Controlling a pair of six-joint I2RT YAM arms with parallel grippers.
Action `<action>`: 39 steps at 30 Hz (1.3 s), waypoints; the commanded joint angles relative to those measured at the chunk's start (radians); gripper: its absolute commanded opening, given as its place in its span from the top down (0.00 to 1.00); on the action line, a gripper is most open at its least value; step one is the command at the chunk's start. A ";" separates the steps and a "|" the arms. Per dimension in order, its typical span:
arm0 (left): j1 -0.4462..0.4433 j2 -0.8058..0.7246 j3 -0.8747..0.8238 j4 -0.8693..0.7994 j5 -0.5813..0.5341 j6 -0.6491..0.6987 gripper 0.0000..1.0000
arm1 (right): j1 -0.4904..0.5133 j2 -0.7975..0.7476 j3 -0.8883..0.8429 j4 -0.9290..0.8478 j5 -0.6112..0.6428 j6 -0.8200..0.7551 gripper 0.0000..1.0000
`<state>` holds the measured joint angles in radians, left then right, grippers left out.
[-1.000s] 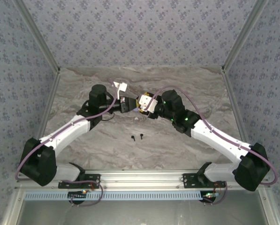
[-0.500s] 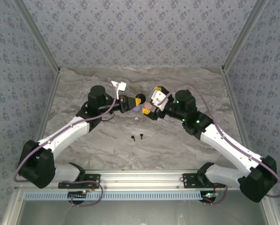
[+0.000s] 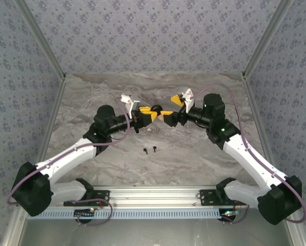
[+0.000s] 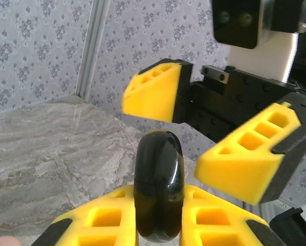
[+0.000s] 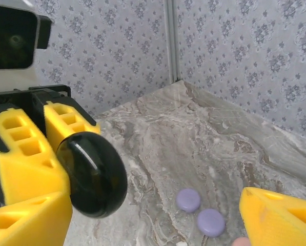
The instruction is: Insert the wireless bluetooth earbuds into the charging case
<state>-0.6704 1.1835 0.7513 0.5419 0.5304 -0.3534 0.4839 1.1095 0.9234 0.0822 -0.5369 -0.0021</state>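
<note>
Earbuds [image 3: 144, 150]: two, black, tiny, each a bud on a short stem. They lie loose and side by side on the marble table [image 3: 194, 154], at 6 o'clock from the case. Charging case [image 4: 159, 192]: one, black, glossy, round, closed, with a seam across its rim, held on edge above the table. Left gripper [image 3: 150, 113]: narrow, clamped on the case. Right gripper [image 3: 171, 107]: spread wide, holding nothing, its yellow fingers [image 4: 155, 92] facing the case from 3 o'clock, apart from it. Discs [image 5: 188, 199]: two, lilac, round, just beside each other on the table, at 4 o'clock from the case in the right wrist view. Pink item [image 5: 241, 242]: one, cut off by the frame edge, kind unclear.
</note>
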 commanded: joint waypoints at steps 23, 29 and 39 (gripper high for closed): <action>-0.026 -0.027 0.012 0.005 -0.004 0.117 0.96 | -0.046 0.078 0.120 -0.051 -0.024 0.047 0.13; -0.029 -0.040 0.006 -0.026 -0.033 0.136 0.97 | -0.057 0.067 0.128 -0.074 -0.040 0.052 0.13; -0.029 -0.156 -0.088 -0.140 -0.239 0.204 0.98 | -0.051 0.011 0.196 -0.446 0.124 0.154 0.13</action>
<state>-0.6903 1.0843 0.6899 0.4408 0.3725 -0.1932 0.4297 1.1347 1.0771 -0.1764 -0.4938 0.0803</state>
